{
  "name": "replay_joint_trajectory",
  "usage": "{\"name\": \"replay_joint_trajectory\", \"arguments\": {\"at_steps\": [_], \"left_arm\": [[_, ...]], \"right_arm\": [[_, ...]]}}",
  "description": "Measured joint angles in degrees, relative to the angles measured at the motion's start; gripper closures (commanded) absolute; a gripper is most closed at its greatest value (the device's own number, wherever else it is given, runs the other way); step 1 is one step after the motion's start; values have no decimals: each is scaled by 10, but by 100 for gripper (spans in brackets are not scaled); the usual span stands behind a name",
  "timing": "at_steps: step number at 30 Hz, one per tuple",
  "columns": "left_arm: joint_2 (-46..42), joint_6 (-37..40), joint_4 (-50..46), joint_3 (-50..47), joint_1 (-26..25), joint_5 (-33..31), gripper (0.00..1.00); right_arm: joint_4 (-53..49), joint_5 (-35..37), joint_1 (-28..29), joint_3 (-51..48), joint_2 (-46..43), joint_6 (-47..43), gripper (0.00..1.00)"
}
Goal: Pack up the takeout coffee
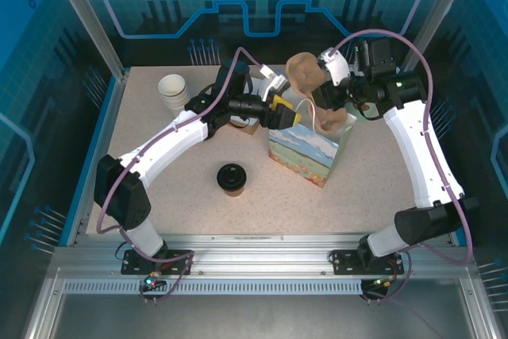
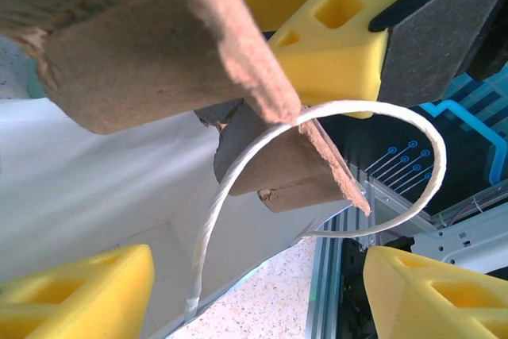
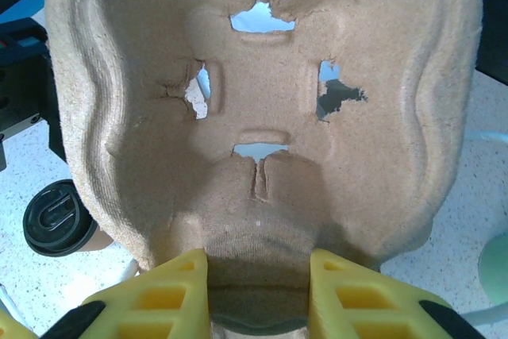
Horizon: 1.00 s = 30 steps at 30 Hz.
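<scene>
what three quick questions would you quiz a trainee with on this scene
1. Pick one: the right pincer grips a) a bottle b) a pulp carrier c) a plate.
2. True or false: the coffee is inside the bag.
3. Fill in: the white cups stand near the far ____ corner of the table.

Key: 1 b. 2 false: the coffee stands on the table, in front of the bag. 3 left.
</scene>
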Motion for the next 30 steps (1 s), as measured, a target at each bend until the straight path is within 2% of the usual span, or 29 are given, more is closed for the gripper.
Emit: {"name": "replay_joint_trajectory", "arguments": {"at_steps": [13, 21, 25, 30], "left_arm": [[-41, -12, 2, -32, 26, -7, 28], [-54, -37, -32, -29, 58, -90, 30], [-25, -37, -76, 16, 57, -129, 30], [25, -36, -117, 70, 56, -148, 33]], "right_arm": [[-1, -26, -9, -14, 14, -48, 71], [-5, -25, -9, -20, 14, -63, 71], [-5, -25, -9, -23, 14, -65, 71], [-5, -24, -9, -24, 14, -65, 71]]}}
